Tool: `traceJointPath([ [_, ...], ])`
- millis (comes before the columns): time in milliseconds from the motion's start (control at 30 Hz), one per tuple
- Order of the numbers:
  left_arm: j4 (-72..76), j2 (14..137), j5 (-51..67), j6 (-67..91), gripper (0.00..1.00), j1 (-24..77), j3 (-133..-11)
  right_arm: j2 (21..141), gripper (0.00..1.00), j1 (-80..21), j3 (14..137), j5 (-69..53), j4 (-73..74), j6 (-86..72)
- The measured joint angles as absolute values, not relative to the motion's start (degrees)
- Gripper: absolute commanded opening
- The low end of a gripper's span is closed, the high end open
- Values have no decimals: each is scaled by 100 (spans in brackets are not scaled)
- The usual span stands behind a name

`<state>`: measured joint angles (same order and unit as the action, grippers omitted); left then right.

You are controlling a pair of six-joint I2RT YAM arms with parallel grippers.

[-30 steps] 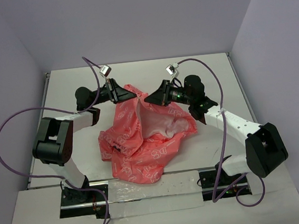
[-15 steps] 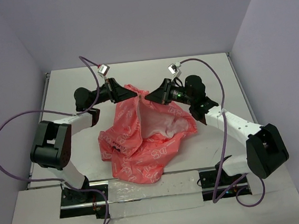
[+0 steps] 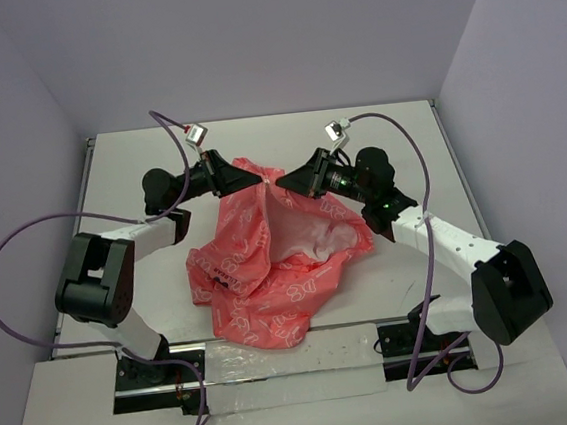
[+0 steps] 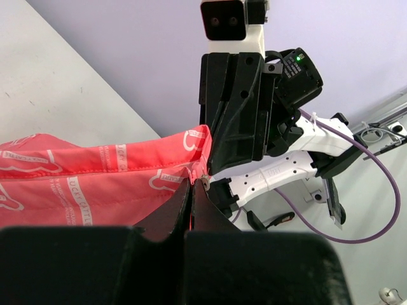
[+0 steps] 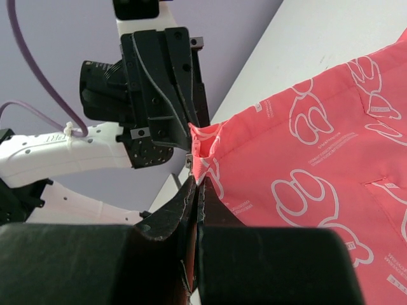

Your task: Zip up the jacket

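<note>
The coral-pink jacket [image 3: 268, 264] with white outline motifs hangs open between both arms, its white lining [image 3: 306, 238] showing, its lower part bunched on the table. My left gripper [image 3: 257, 180] is shut on one top front edge of the jacket [image 4: 95, 184], pinching the fabric at its corner. My right gripper [image 3: 279, 183] is shut on the facing top edge of the jacket [image 5: 305, 152]. The two grippers nearly meet tip to tip above the table. A small metal zipper part [image 5: 189, 161] shows at the held corner in the right wrist view.
The white table [image 3: 138, 161] is walled by lilac panels. Purple cables [image 3: 24, 232] loop from both arms. The arm bases sit on a strip [image 3: 278, 369] at the near edge.
Both grippers keep their hold on the jacket's top edges. The right arm has shifted slightly right and its wrist has tilted; the left arm's elbow has dropped a little.
</note>
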<state>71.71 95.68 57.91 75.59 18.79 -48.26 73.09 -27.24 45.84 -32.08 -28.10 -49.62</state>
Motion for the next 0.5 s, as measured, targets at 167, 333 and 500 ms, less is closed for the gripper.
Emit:
traceJointPath([
  [167,6990,9360,5600,7396,0,1915,-4710,7308,0,-2726,4584,-3019,-2787,-5009],
  [333,6762,9125,5476,7195,0,1974,-4642,7275,0,-2757,4565,-2834,-2786,-5045],
  [500,6697,9105,5400,7106,0,2016,-4621,7208,0,-2762,4541,-2744,-2809,-5116],
])
